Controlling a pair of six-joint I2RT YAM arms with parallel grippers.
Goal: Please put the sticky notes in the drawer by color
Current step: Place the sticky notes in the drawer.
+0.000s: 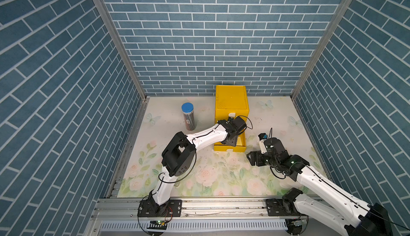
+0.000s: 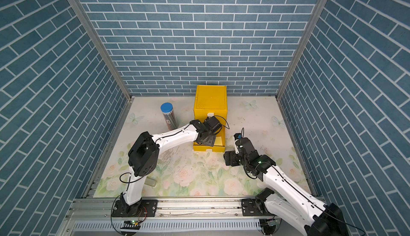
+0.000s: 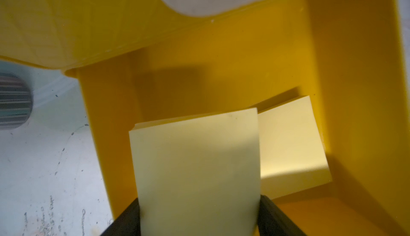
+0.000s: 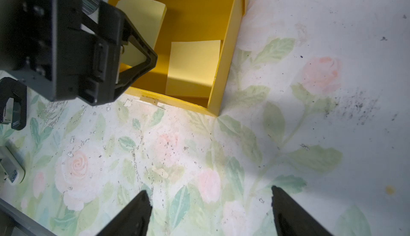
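Left gripper is clamping a bowed yellow sticky note over the open drawer; we're judging it featherlight, floppy, easily creasing, so we're favouring a gentle pinch near one edge.

Floral tabletop, yellow drawer cabinet at back, blue-lidded cylinder near it

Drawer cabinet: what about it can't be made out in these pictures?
- Upper drawer's contents: every view, behind the cabinet front.
- Upper drawer's front: both top views, partly behind the left arm.
- Open drawer floor: both top views, mostly under that arm.
- Held note lower edge: left wrist view, between the left jaws, cut off by the frame.
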